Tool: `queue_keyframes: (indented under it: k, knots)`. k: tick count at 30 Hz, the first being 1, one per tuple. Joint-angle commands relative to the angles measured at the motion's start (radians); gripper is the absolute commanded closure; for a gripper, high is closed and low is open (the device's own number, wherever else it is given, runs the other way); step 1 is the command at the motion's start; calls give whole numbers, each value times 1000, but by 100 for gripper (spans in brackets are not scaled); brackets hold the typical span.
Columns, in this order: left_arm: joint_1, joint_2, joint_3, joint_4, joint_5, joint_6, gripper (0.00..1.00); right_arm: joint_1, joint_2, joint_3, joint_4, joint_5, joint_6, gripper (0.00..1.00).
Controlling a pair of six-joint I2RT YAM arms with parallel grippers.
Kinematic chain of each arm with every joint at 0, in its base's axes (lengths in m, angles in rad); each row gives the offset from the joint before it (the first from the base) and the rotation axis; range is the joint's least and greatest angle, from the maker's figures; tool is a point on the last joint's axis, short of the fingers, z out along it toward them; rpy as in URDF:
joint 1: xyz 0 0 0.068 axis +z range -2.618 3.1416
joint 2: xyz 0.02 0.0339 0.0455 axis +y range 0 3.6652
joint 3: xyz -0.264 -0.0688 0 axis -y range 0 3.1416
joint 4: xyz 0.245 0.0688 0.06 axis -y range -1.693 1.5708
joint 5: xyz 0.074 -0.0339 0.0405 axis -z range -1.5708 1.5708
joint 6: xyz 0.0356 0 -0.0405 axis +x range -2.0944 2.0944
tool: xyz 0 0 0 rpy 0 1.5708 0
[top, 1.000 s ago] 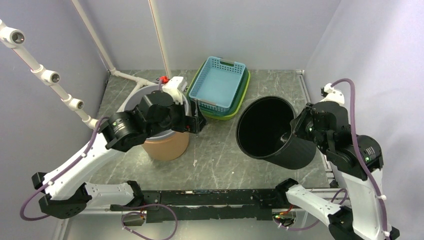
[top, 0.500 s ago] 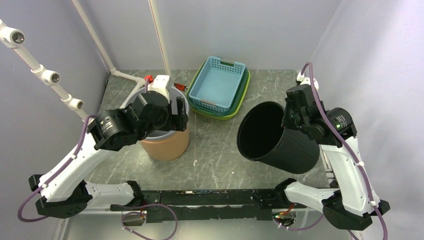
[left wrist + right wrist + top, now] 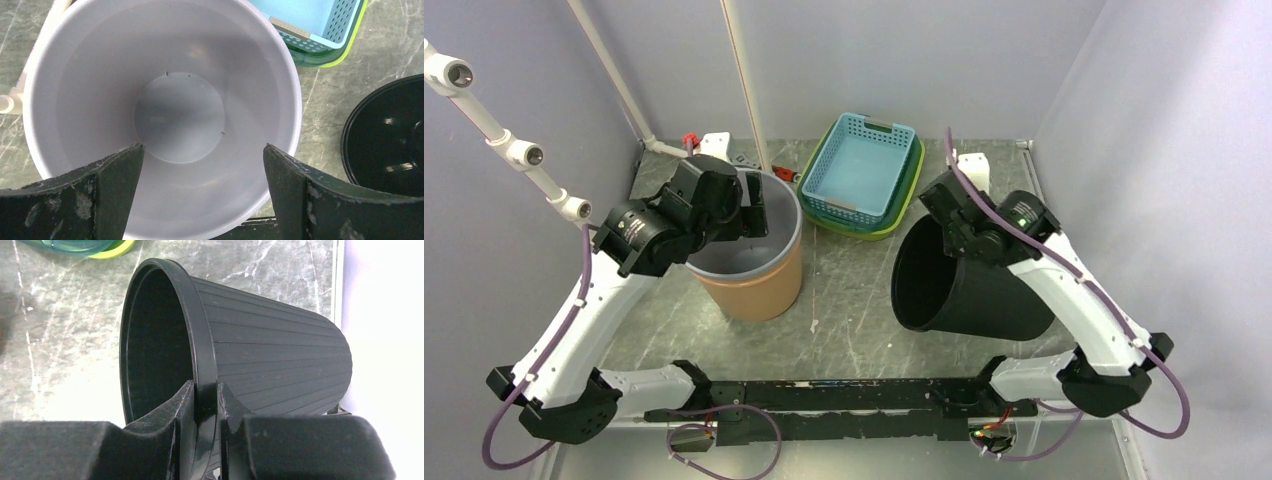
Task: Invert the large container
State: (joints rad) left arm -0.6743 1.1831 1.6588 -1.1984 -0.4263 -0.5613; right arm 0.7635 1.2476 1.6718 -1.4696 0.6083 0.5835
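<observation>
We have the right gripper [image 3: 205, 392] closed narrowly on the rim of the large black ribbed plastic bin [image 3: 270, 355]. One finger is inside the mouth and the other is outside against the wall, so the rim is pinched between them.

From that grip the bin lies tipped roughly on its side. Its mouth opens to the left of our fingers and its closed base points away to the right. Below the gripper, the bin's lower flank seems to rest on the grey marbled tabletop [image 3: 854, 320], though we cannot confirm contact.

We judge the turn about half done: the bin is off its base, but the mouth faces sideways rather than down. What remains is to roll it over until the rim sits flat on the table, then let go.

The bin looks rigid and matte, tapers toward the base, and appears empty.

Farther to the left, the left gripper [image 3: 202, 150] hangs wide open and holds nothing, directly above the grey-lined tan round tub [image 3: 759, 285]. Beyond both grippers, a blue perforated plastic basket [image 3: 864, 170] sits nested in green ones.
</observation>
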Motion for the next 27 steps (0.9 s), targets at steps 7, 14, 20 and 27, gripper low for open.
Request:
queue_keyframes:
  k: [7,14,20,27]
  knots:
    - [47,-41,8,-36,6,28,6,127,142,19,-31,148,9,100]
    - [84,-38,20,-70,-14,38,6,228,228,-19,-31,223,76,100]
    - [110,-58,27,-78,-59,27,6,299,287,-23,-31,254,114,100]
    - [134,-68,26,-128,-95,30,6,388,327,-83,-31,296,205,100]
